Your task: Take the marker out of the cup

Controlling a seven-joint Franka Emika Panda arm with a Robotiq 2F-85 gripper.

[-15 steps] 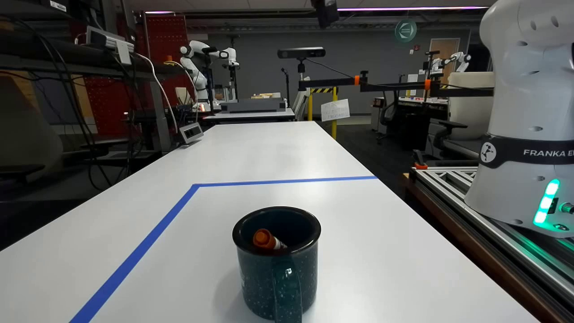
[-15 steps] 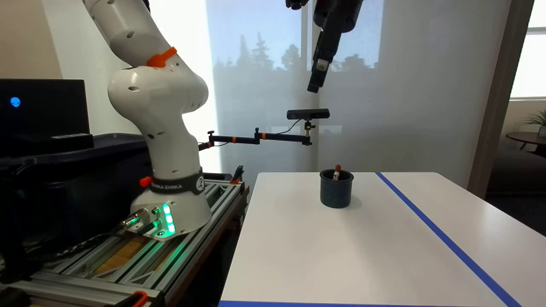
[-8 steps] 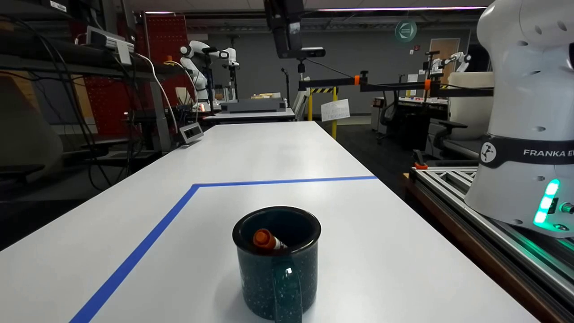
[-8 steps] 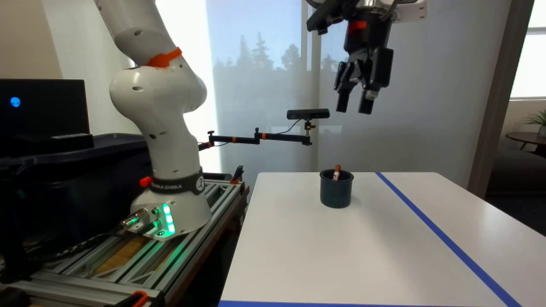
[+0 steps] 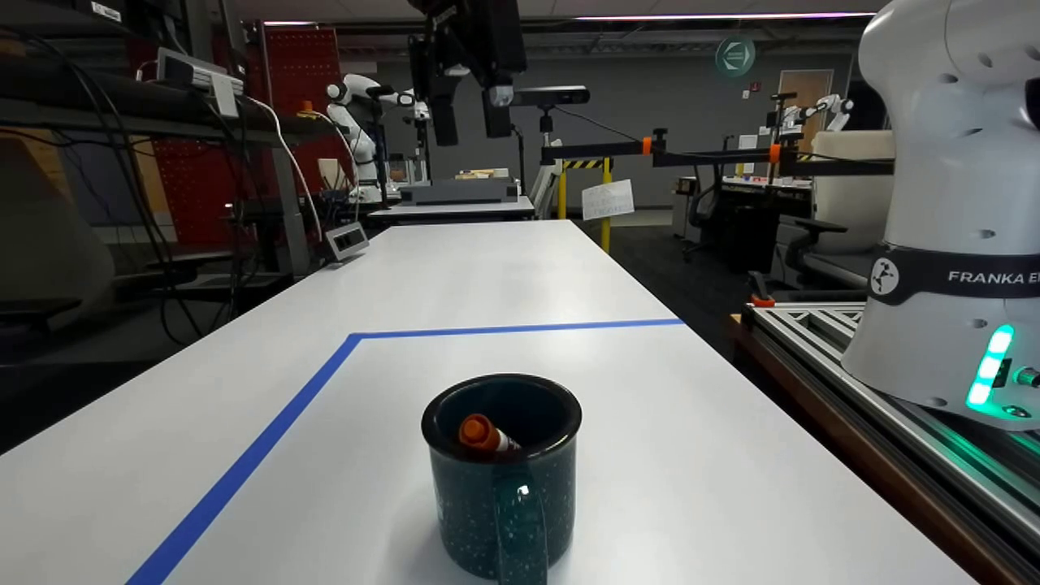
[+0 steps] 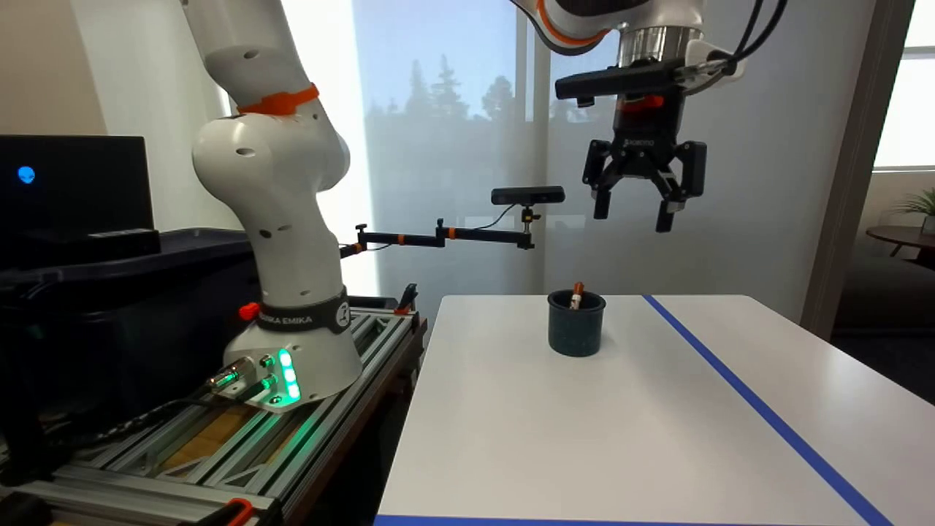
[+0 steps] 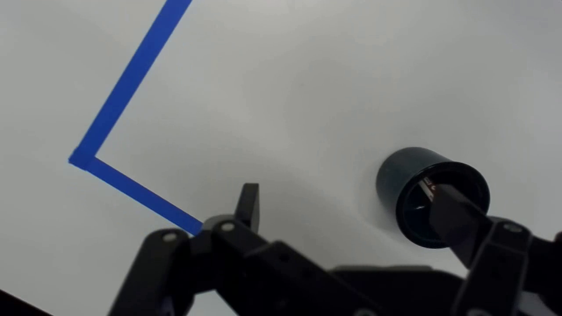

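My gripper (image 6: 632, 217) gapes wide, nothing held, at one o'clock from the cup (image 6: 575, 334) in an exterior view. Marker (image 6: 576, 296) leans inside it. Risk: descending off-centre, I could clip the cup and topple it.

Blue tape (image 7: 128, 79) on white tabletop (image 6: 526, 424), red pegboard (image 5: 301, 69), paper sheet (image 5: 608, 200), plant (image 6: 919, 204) on round table (image 6: 902, 235)
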